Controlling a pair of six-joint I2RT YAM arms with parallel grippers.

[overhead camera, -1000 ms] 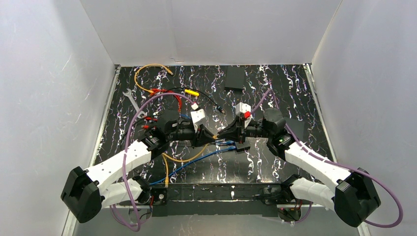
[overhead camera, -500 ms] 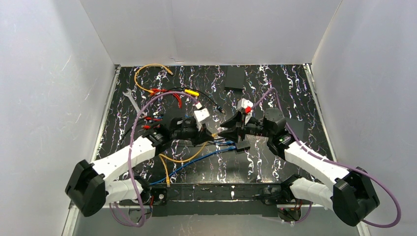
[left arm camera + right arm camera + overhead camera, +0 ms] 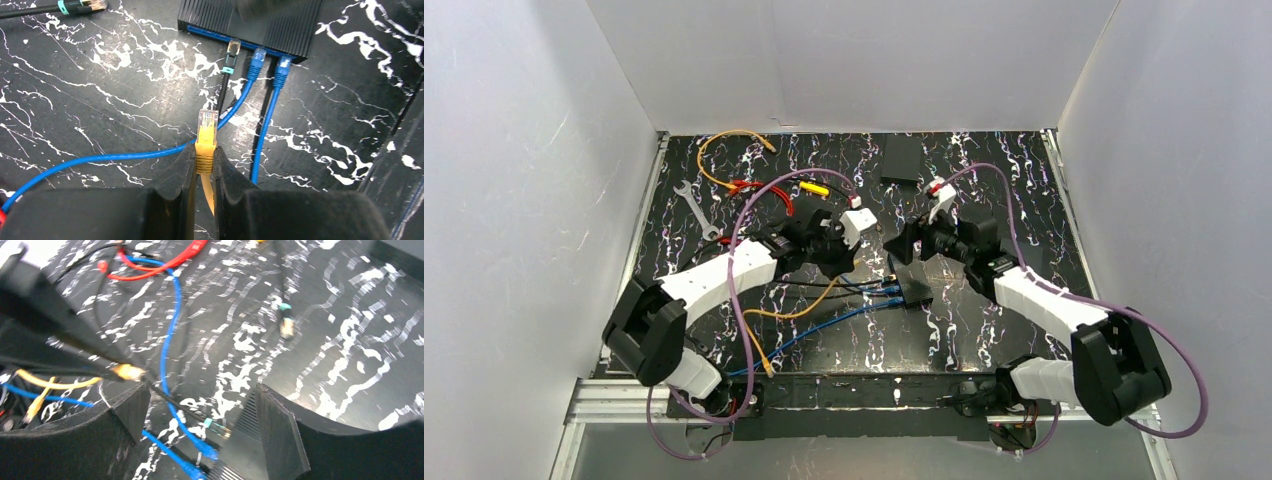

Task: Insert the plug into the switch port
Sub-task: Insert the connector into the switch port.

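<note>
Over black veined tabletop [image 3: 75, 100] we are watching left gripper [image 3: 204, 170] pinching yellow clear-tipped plug [image 3: 206, 135] near black ribbed switch [image 3: 250, 20]; right gripper [image 3: 199, 400] gaping.

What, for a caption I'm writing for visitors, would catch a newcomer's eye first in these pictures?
The yellow plug pinched in the left gripper, at the middle of the left wrist view, pointing toward the black switch at the top. Two blue cables already sit in the switch's ports, and the right gripper stands open above the marbled table.
</note>
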